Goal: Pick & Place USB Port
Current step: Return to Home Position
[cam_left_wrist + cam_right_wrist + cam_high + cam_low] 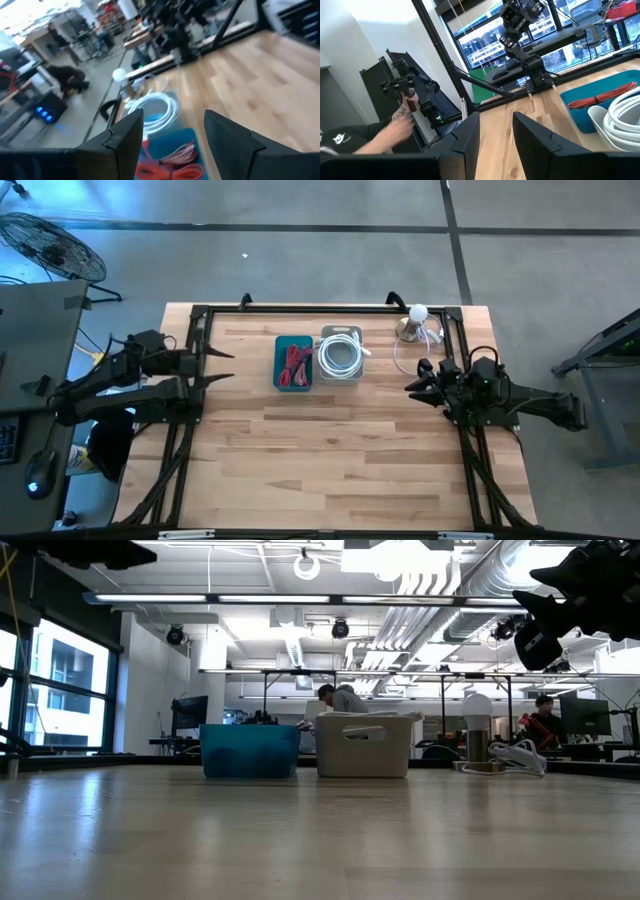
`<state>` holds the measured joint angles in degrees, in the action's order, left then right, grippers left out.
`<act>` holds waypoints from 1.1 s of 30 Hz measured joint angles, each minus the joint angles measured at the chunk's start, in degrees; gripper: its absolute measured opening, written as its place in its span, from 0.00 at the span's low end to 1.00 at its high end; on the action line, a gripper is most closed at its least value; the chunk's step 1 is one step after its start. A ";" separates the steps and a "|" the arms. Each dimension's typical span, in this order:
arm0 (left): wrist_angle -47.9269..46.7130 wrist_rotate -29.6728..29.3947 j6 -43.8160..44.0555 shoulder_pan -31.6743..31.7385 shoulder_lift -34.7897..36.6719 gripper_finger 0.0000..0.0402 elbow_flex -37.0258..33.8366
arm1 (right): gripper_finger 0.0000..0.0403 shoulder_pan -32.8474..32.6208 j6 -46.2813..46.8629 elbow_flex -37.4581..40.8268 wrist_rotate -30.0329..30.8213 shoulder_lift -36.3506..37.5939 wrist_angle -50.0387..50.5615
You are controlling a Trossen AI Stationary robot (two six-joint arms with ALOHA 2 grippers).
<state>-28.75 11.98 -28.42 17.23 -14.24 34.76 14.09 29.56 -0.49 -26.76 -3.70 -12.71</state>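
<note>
no readable text, no labels or brands on blue bin [250, 751], white bin [365, 746], nothing legible elsewhere

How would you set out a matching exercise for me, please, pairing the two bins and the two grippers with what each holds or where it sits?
Things:
1. blue bin
2. white bin
3. left gripper
4. right gripper

States:
a. holds a coiled white cable
b. open, at the left edge of the table
c. holds a red cable
d. open, on the right side, near the lamp

Pairs: 1-c; 2-a; 3-b; 4-d
</note>
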 joint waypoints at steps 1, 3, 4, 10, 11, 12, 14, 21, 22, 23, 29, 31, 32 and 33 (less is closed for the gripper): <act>0.27 1.02 0.21 0.00 0.18 0.51 0.00 | 0.27 0.00 0.00 0.00 0.00 0.00 0.00; 0.21 2.40 0.30 0.00 0.17 0.51 0.04 | 0.27 0.00 0.00 0.00 0.00 0.00 0.02; -0.91 2.97 0.41 0.00 0.17 0.51 0.04 | 0.27 0.00 0.00 0.00 0.00 0.00 0.01; -9.68 7.41 0.76 0.00 -0.13 0.51 0.03 | 0.27 0.00 0.00 0.00 0.00 0.00 0.02; -10.48 7.31 1.34 0.00 -0.15 0.51 0.00 | 0.27 0.00 0.00 0.00 0.00 -0.02 0.02; -10.45 7.13 2.82 0.00 -0.17 0.51 -0.02 | 0.27 0.00 0.00 0.00 0.00 0.00 0.00; -9.73 6.30 3.88 0.00 -0.26 0.51 0.00 | 0.27 0.00 0.00 0.00 0.01 -0.02 0.01; -2.31 1.05 -2.04 0.00 0.30 0.51 -0.02 | 0.27 0.00 0.00 0.00 0.00 -0.02 0.01; -1.32 1.42 -3.21 0.00 0.28 0.51 -0.02 | 0.27 0.00 0.00 0.00 0.00 -0.02 0.00; -0.83 1.79 -3.78 0.00 0.28 0.51 -0.02 | 0.27 0.00 0.00 0.00 0.00 -0.02 0.00; 0.16 -3.58 -4.50 -7.13 1.05 0.51 -0.02 | 0.27 0.00 0.00 0.00 0.00 -0.02 0.00; 1.05 -6.79 -3.95 -9.89 1.30 0.51 -0.20 | 0.27 0.02 0.00 0.00 0.00 -0.02 0.02; 2.51 -7.82 -3.81 -10.95 1.46 0.51 -0.72 | 0.27 0.02 0.00 0.00 0.02 -0.02 0.00; 3.66 -8.45 -3.78 -11.76 1.91 0.51 -1.50 | 0.27 0.02 0.00 0.00 0.02 -0.02 0.00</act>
<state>-25.09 3.53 -32.20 5.47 -12.33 33.26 14.11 29.56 -0.49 -26.74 -3.73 -12.71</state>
